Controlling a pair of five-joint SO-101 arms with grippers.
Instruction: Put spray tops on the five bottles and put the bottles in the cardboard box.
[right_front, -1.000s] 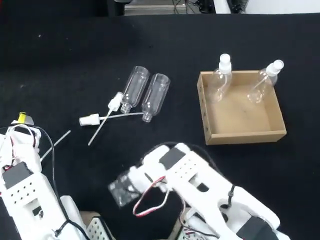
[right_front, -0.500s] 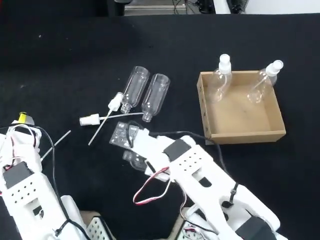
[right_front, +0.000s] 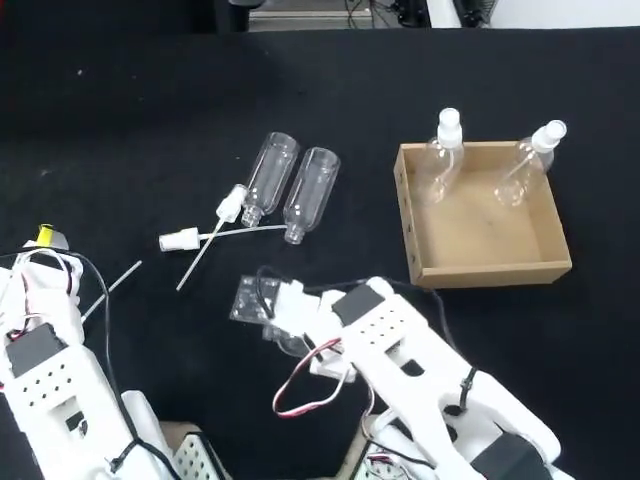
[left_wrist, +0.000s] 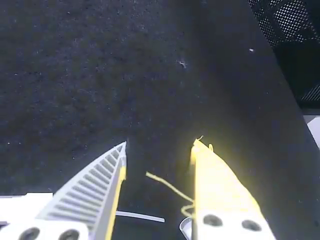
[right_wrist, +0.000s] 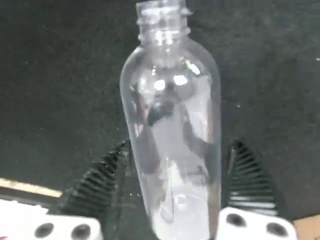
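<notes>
Clear uncapped bottle (right_wrist: 170, 125) sat clamped in your right end effector (right_wrist: 180, 146), which had shifted only slightly near the loose spray tops (right_front: 180, 240), so capping looked next. Your left end effector (left_wrist: 157, 152) hung released.

1. Cardboard box (right_front: 490, 272) sat at the right of the worktop (right_front: 120, 100).
2. Left capped bottle (right_front: 443, 160) and right capped bottle (right_front: 525, 165) leaned in the box against its rear wall.
3. Two open bottles, one (right_front: 268, 175) beside the other (right_front: 311, 190), lay left of the box.
4. Rear spray top (right_front: 231, 205) and front spray top (right_front: 180, 240) lay just left of them, with their tubes crossing.
5. Right hand (right_front: 258, 300) sat in front of that group, with the fifth bottle (right_wrist: 172, 135) between its fingers.
6. Left hand (left_wrist: 157, 150) was at front left, well apart.
</notes>
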